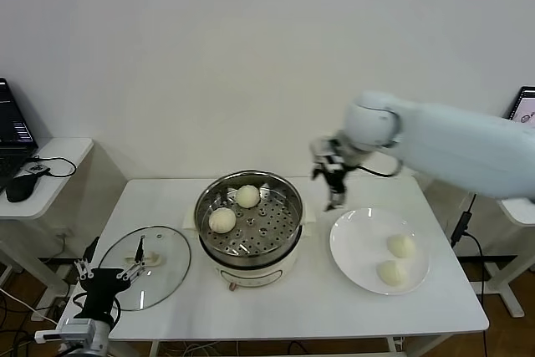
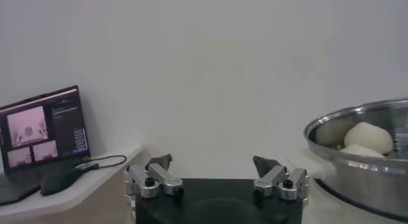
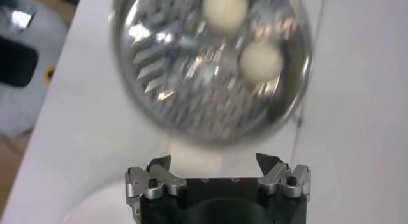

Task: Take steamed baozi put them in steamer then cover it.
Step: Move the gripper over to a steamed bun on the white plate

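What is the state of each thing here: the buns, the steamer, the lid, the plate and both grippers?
Steamer: uncovered, two baozi on its tray.
Plate: holds two baozi.
Cover: lying flat on the table, left of the steamer.
Right gripper: open, empty, between steamer and plate.
Left gripper: open, empty, raised at the table's left edge by the cover.
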Robot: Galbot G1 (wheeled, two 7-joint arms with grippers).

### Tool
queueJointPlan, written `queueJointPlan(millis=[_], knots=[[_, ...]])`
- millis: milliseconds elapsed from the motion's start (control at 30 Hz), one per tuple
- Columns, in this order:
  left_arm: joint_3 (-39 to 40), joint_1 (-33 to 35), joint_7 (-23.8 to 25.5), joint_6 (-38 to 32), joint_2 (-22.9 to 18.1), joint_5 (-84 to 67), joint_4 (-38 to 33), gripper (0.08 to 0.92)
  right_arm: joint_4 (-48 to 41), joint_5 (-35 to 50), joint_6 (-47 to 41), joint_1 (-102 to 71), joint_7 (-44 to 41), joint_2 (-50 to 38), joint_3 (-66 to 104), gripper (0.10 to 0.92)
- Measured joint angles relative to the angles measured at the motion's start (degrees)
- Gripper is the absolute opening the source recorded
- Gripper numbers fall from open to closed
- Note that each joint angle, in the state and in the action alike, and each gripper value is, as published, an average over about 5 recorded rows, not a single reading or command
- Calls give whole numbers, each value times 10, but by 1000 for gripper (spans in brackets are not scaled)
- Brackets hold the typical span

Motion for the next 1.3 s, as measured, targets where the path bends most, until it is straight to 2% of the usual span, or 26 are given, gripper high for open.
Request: queueJointPlan(millis=[267,500,900,1300], knots=[[7,-4,0,5,-3,8,5,823,36,-77,25,-74,-5,-117,20,823],[9,-7,0,7,-3,9,10,823,46,-122,37,-172,4,-165,74,823],[2,-3,0,7,-5,10,13,823,6,-168,45,-329,39,-154,177,823],[3,-4,0,6,-9,12,17,823,-45,-189,43,-397,57,-113,227,821]])
